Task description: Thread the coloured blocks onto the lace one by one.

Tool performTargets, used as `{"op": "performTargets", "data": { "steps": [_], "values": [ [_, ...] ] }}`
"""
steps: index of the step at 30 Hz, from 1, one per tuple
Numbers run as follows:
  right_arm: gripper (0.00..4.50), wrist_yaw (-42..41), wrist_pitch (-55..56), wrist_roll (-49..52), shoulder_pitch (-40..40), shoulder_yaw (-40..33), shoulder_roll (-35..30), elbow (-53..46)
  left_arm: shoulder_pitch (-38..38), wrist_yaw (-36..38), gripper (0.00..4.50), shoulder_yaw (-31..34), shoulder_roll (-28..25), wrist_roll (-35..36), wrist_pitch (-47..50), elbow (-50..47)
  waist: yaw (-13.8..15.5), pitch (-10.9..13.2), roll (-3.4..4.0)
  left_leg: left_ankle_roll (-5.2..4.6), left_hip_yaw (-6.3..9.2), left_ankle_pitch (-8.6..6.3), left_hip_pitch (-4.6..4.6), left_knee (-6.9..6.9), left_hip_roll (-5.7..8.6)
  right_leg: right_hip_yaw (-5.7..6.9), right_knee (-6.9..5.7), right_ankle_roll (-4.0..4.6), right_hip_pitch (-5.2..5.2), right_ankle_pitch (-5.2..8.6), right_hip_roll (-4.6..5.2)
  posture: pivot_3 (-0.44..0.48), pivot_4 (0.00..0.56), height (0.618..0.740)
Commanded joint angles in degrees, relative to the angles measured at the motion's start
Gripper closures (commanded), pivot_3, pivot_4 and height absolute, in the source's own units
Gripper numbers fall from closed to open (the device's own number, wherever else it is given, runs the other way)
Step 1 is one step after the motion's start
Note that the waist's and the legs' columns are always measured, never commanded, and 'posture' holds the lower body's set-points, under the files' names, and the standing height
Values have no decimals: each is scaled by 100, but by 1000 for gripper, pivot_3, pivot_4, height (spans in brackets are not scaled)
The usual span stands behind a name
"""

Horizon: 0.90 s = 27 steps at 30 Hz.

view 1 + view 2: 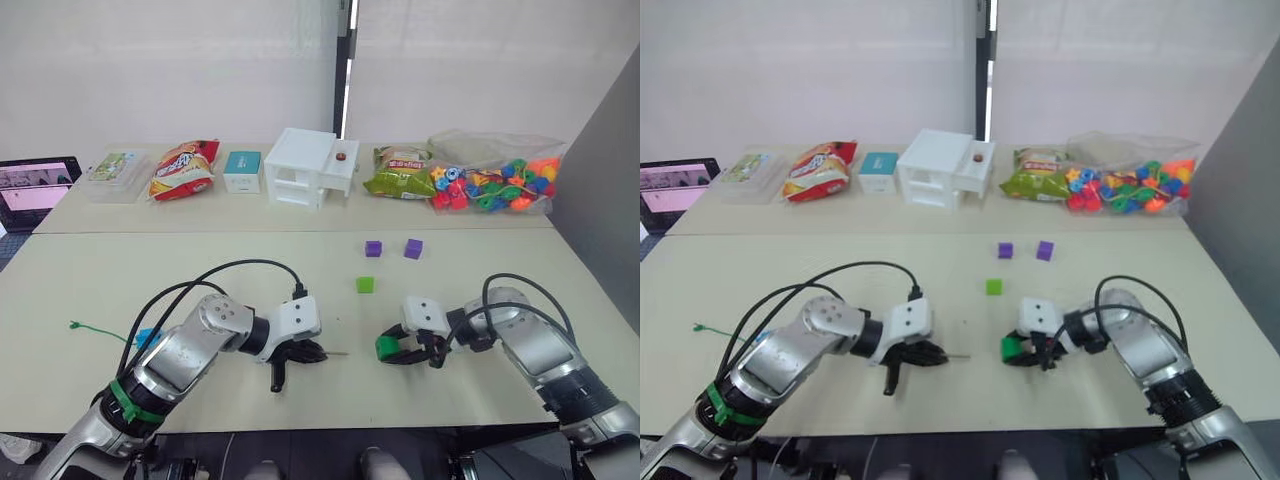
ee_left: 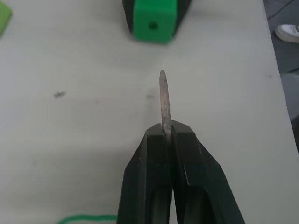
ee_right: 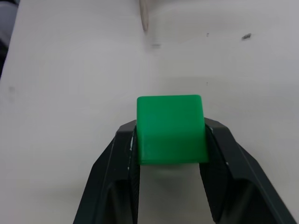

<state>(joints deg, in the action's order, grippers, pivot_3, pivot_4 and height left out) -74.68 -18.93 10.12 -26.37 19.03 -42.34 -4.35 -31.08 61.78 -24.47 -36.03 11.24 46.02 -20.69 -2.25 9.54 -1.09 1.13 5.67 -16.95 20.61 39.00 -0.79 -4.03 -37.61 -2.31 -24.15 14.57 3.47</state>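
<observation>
The dark green block (image 1: 386, 347) is taken as the landmark. Far to its left, near the table's (image 1: 90, 300) left edge, the knotted end of the lace (image 1: 92, 326) is seen lying on the surface, and a blue block (image 1: 148, 337) is partly hidden behind the left arm's cables. Closer in, still left of the dark green block, the left gripper (image 1: 318, 352) is pressed together on the lace's grey tip (image 2: 163, 100), which is pointed toward the hole in the block's face with a clear gap left between them. The dark green block itself is pinched between the fingers of the right gripper (image 3: 170, 140), low over the table near its front edge. Behind the block, slightly to its left, a light green block (image 1: 365, 285) is found lying alone. Farther behind, two purple blocks (image 1: 373, 248) are set side by side, apart from each other. At the back right, a clear bag of beads (image 1: 495, 186) is rested.
</observation>
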Motion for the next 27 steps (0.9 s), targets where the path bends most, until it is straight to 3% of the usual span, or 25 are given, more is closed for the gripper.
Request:
{"op": "performTargets", "data": {
  "steps": [1,6,15,27],
  "values": [
    [3301,219,-442,-15,63,48,34,-606,-122,-55,4500,-125,-38,18,160,-214,-10,0,0,0,0,0,-1,0,0,0,-1,0,-1,0,0,0,150,740],
    [3301,641,-586,-571,58,406,151,-478,-175,-28,4500,-374,-151,-5,280,-286,-14,0,0,0,-1,0,-9,-2,1,-1,-2,0,2,0,-1,0,150,740],
    [3301,636,-629,-658,55,456,203,-491,-314,-222,4500,-667,-56,-135,316,-117,-36,-1,-2,1,-2,1,-33,-2,-2,-2,-2,0,21,0,-6,0,150,740],
    [3301,457,-471,-589,183,355,-75,-475,-84,-489,4500,-462,130,-49,265,-84,16,-1,-2,1,-2,1,-30,-2,1,-2,-2,0,22,0,-1,0,150,740]
  ]
}}
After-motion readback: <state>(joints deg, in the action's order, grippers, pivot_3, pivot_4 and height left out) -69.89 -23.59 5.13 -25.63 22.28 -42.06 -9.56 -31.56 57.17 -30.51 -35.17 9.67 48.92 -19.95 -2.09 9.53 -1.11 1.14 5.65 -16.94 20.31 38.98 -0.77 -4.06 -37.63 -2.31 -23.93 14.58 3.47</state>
